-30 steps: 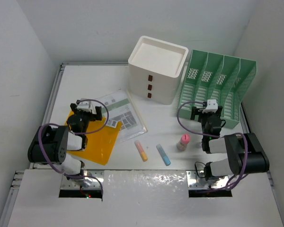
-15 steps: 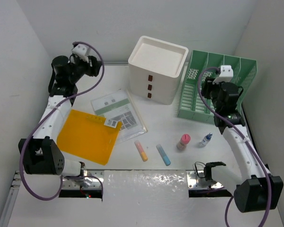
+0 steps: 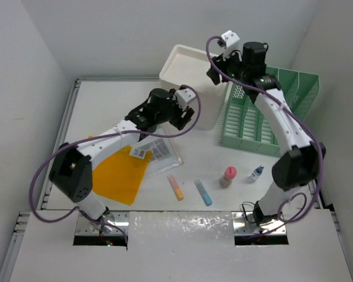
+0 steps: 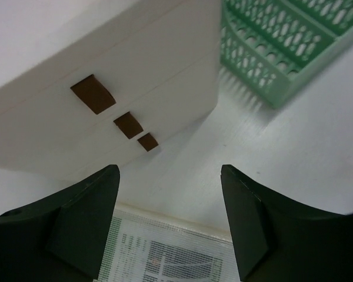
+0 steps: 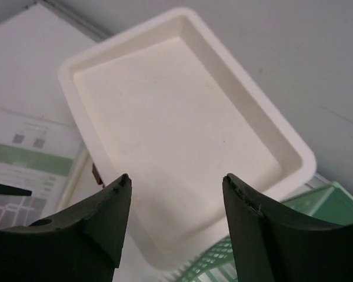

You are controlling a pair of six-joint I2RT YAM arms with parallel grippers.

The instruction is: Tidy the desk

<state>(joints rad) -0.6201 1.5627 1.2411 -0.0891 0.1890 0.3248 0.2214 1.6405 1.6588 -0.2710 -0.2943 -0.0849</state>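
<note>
The desk [image 3: 106,100] is a white tabletop with metal rails. My left gripper [image 3: 185,114] is open and empty. It hovers over the near-left front of the white three-drawer box [image 3: 191,70], well above a printed sheet in a plastic sleeve [image 3: 162,150]. In the left wrist view the gripper [image 4: 170,223] faces the box's brown handles [image 4: 93,93], with the sheet [image 4: 165,252] below. My right gripper [image 3: 220,64] is open and empty, high above the box's top. The right wrist view shows the gripper [image 5: 175,177] over that recessed top [image 5: 176,117].
A green slotted file rack [image 3: 265,117] stands right of the box. A yellow folder [image 3: 115,173] lies at the near left. An orange marker [image 3: 175,187], a blue marker [image 3: 203,192], a pink bottle [image 3: 227,176] and a small blue-capped bottle [image 3: 256,173] lie near the front.
My left arm swung from the left side rightward to the front of the drawer box. My right arm moved left from the file rack to above the box. Both stayed open.
</note>
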